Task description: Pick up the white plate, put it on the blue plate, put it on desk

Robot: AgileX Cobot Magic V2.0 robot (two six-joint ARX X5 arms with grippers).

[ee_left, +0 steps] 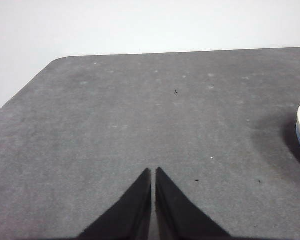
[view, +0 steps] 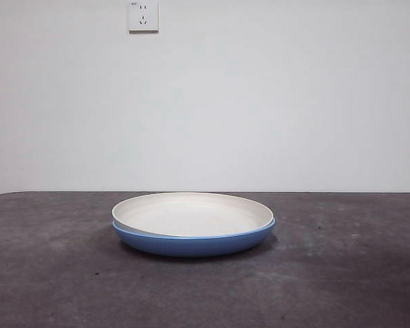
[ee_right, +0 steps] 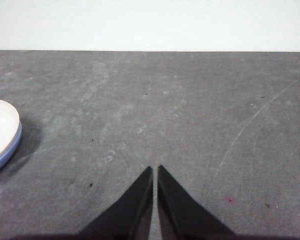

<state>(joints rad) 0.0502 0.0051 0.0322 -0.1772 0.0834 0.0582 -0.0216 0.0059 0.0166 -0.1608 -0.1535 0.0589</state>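
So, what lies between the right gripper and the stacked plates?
Only bare desk lies between the right gripper and the white plate on the blue plate, in the right wrist view.

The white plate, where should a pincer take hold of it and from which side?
Probably at the rim. The white plate sits nested in the blue plate, slightly tilted, with its rim raised clear on the front view's left. Coming in from that side, one jaw could slip under the lip and one over it.
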